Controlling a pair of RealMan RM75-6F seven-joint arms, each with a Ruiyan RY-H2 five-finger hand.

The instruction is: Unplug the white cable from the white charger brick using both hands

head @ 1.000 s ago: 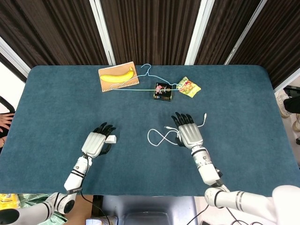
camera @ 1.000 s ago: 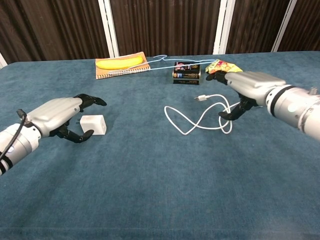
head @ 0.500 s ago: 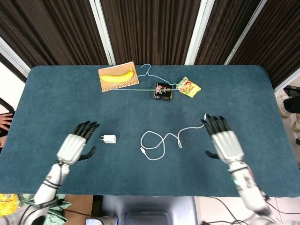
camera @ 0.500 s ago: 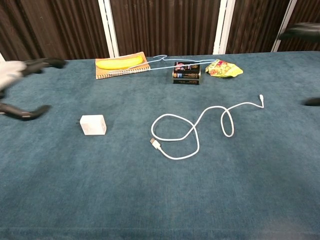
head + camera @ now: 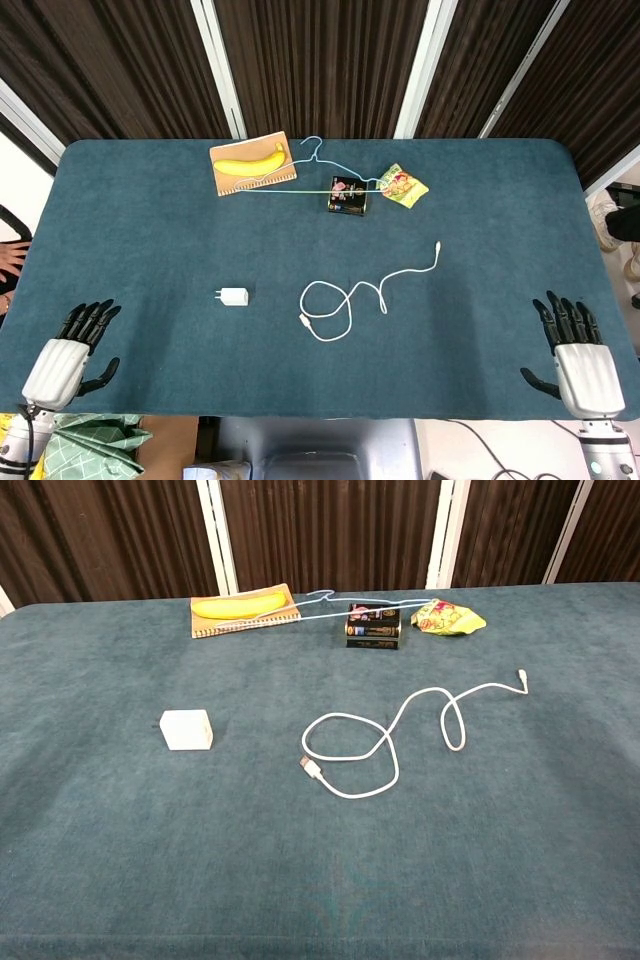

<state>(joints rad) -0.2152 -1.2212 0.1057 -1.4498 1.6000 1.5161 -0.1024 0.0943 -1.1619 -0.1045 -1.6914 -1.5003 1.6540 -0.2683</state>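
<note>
The white charger brick (image 5: 234, 297) (image 5: 187, 730) lies alone on the blue table, left of centre. The white cable (image 5: 347, 297) (image 5: 385, 737) lies looped to its right, apart from the brick, with its plug end (image 5: 309, 765) pointing toward the brick. My left hand (image 5: 68, 355) hovers over the table's front left corner, fingers spread, holding nothing. Fingers spread and empty too, my right hand (image 5: 578, 360) hovers over the front right corner. Neither hand shows in the chest view.
At the back of the table lie a banana (image 5: 250, 160) on a spiral notebook (image 5: 270, 177), a light blue hanger (image 5: 322, 170), a small black box (image 5: 348, 195) and a yellow-green snack packet (image 5: 403, 185).
Both hands have pulled back from the brick and cable to the front corners and left the chest view. The cable was let go and now lies still, apart from the brick.
</note>
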